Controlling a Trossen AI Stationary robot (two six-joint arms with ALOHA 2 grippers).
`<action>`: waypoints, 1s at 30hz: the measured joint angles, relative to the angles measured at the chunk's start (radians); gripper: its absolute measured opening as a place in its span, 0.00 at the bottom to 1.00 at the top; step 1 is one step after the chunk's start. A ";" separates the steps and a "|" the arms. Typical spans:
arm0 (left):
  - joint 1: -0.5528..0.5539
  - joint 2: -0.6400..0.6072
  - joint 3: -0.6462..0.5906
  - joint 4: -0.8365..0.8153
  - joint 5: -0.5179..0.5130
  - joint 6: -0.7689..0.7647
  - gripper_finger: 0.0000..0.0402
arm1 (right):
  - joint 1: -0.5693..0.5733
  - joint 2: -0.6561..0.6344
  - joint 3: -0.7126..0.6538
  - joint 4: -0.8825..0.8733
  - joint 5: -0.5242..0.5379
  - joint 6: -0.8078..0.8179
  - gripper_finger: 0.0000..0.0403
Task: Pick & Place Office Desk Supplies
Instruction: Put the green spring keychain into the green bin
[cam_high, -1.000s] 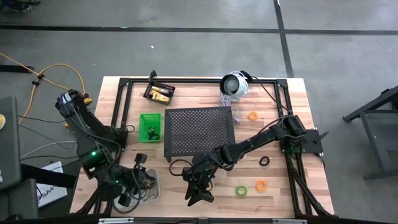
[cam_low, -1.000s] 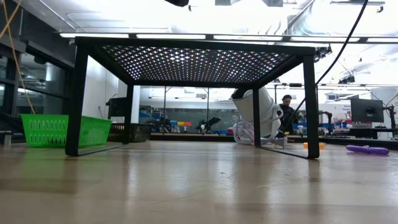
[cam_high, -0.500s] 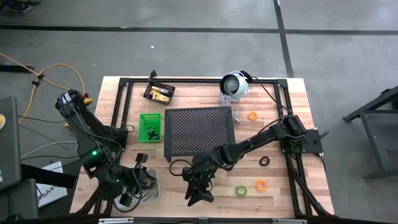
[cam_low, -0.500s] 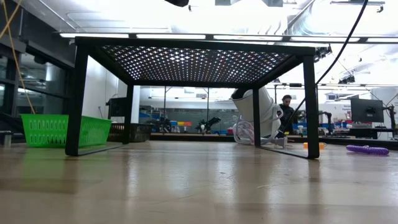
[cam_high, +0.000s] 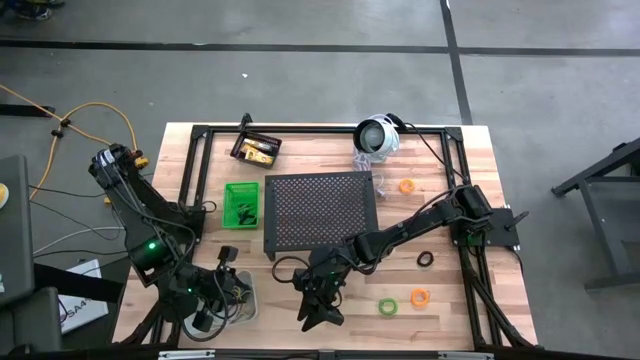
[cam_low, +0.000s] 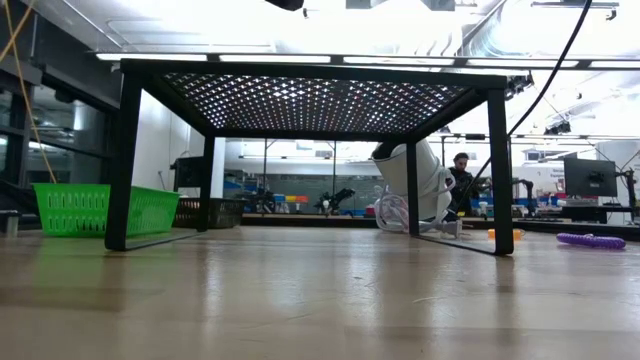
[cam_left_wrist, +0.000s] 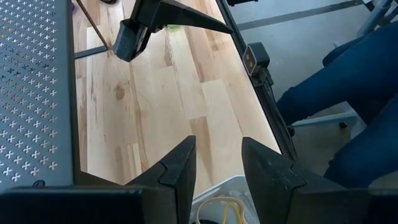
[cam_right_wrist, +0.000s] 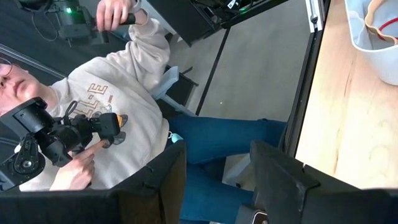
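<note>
The right gripper hovers apart and empty near the front edge; left gripper likewise; orange loops and green loop remain unsorted.

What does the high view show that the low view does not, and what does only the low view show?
Only the high view shows both arms: the left end effector over the clear bin at the near left corner, the right end effector open near the front edge. It also shows the green ring, two orange rings and a black ring. Only the low view shows the room behind and a purple loop. Both show the perforated stand, the green bin and the white device.
</note>
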 joint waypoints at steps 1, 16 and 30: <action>0.000 0.000 0.000 0.000 0.000 0.000 0.31 | 0.000 0.000 0.000 0.000 0.000 0.000 0.41; 0.000 0.000 0.000 0.000 0.001 0.000 0.31 | 0.000 0.000 0.000 -0.008 0.000 -0.024 0.41; 0.000 0.000 0.000 -0.001 0.001 0.000 0.31 | 0.000 0.000 0.000 -0.082 0.007 -0.097 0.41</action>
